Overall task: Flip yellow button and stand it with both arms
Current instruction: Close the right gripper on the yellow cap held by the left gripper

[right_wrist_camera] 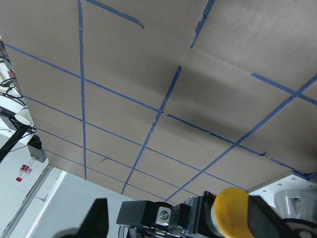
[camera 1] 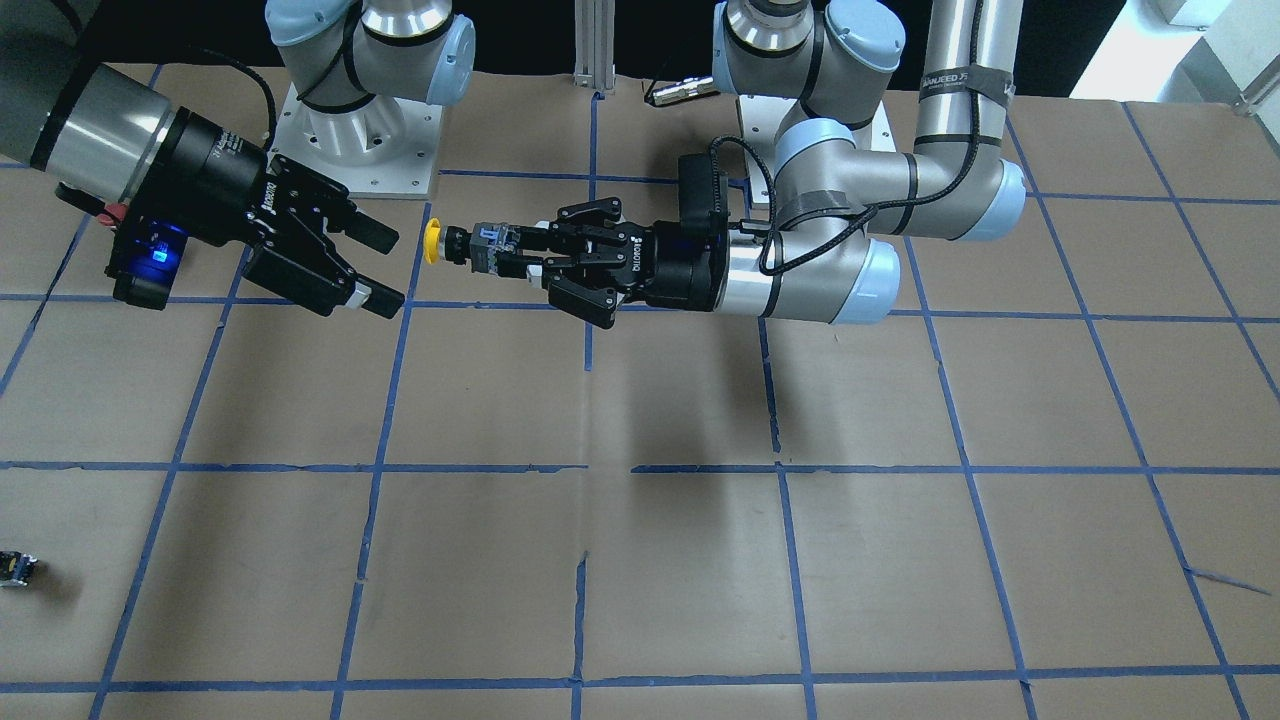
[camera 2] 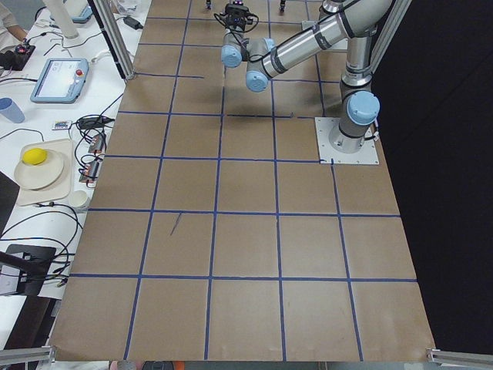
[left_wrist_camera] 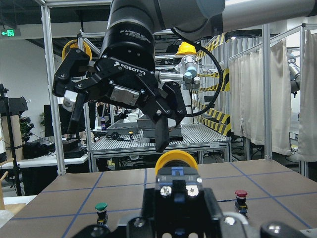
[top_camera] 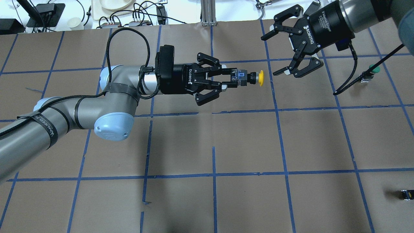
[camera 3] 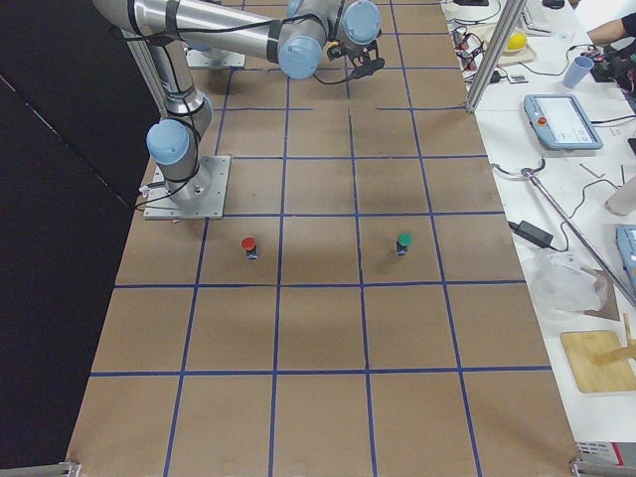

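My left gripper (top_camera: 231, 79) is shut on the grey-black body of the yellow button (top_camera: 252, 78) and holds it level above the table. The yellow cap points away from the left wrist, toward my right gripper. The button also shows in the front view (camera 1: 455, 244), with the left gripper (camera 1: 512, 252) to the right of it. My right gripper (top_camera: 271, 55) is open and empty, a short way beyond the cap and apart from it. In the front view the right gripper (camera 1: 385, 268) is at the left. In the left wrist view the button (left_wrist_camera: 176, 166) is in front of the open right gripper (left_wrist_camera: 119, 130).
A green-capped button (top_camera: 374, 68) stands under the right arm's cable. It and a red-capped button (camera 3: 248, 244) stand on the table near the right arm's base. The tiny dark part with a yellow spot (top_camera: 407, 194) at the top view's right edge is the red-capped button's body.
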